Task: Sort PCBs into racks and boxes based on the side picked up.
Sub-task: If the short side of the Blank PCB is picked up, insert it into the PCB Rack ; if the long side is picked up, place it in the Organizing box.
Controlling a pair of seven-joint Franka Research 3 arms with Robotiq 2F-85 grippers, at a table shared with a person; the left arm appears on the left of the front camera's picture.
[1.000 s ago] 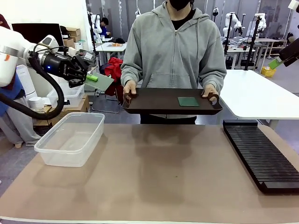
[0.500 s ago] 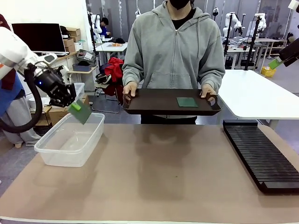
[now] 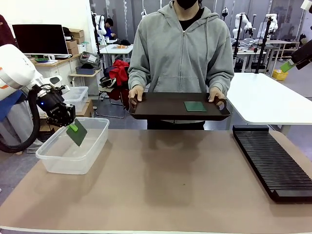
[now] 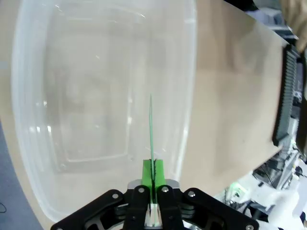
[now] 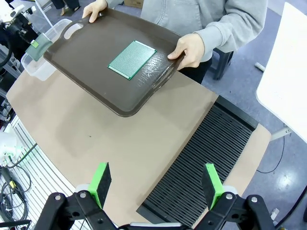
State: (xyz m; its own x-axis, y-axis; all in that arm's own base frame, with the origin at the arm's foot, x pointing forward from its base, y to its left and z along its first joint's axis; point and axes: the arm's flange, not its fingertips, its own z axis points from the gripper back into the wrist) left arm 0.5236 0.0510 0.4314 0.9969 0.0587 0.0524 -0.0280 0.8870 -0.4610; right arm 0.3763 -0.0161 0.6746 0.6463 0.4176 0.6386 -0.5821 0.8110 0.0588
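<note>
There are two thin, flat, green square PCBs: a first PCB point(image 3: 78, 132) and a second PCB point(image 3: 195, 106). There is one large clear rectangular plastic tub point(image 3: 68, 163), one long black slotted rack point(image 3: 273, 163) and one dark brown two-handled tray point(image 3: 161, 105). One person shows two hands: one hand point(image 3: 135, 92) and the other hand point(image 3: 216, 95). Two black, green-padded grippers appear: the left gripper point(image 3: 68, 123) and the right gripper point(image 5: 157, 181).

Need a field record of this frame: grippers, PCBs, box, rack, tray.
left gripper: shut on a PCB, held tilted, corner down
held PCB position: over the box opening
box: left side of the table
right gripper: open, holding nothing, high above the rack
tray: held by the person's hands beyond the table's far edge
second PCB: flat on the tray
</note>
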